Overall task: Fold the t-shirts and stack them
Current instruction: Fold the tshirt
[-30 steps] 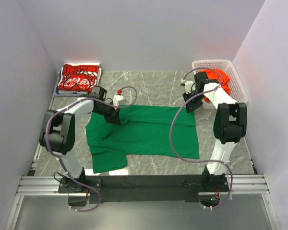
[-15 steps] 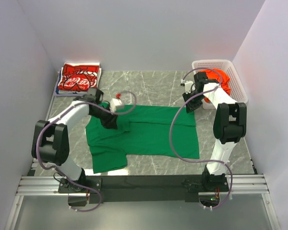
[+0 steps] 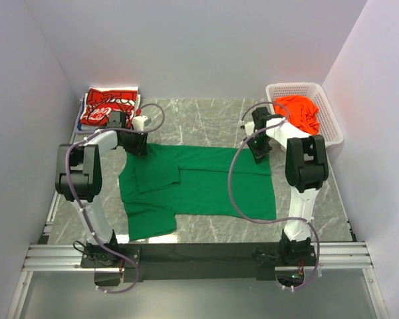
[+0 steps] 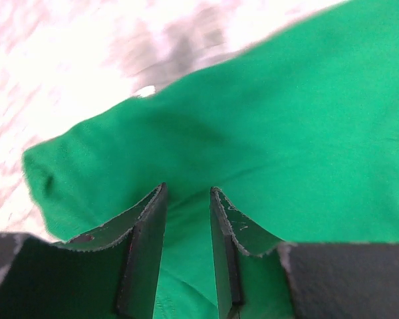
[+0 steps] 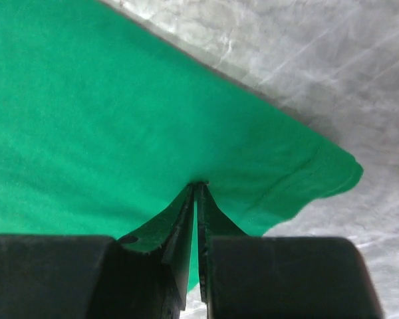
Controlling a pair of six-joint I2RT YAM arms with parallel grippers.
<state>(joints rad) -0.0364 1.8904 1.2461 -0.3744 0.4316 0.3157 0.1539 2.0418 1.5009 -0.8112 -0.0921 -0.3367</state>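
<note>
Right end effector (image 5: 195, 189) pinches green t-shirt (image 3: 199, 183) far-right corner; left end effector (image 4: 186, 193) gapes at its far-left corner. We judge red t-shirt (image 3: 108, 107) done; green one partly folded, orange t-shirt (image 3: 298, 109) waits in basket (image 3: 289, 87).

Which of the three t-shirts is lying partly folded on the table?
The green t-shirt; the red one sits folded far left, the orange one bunched in the basket.

Bright even light, soft shadows; L wrist view: green t-shirt (image 4: 286, 133) blurry, table (image 4: 60, 46) blown out.
</note>
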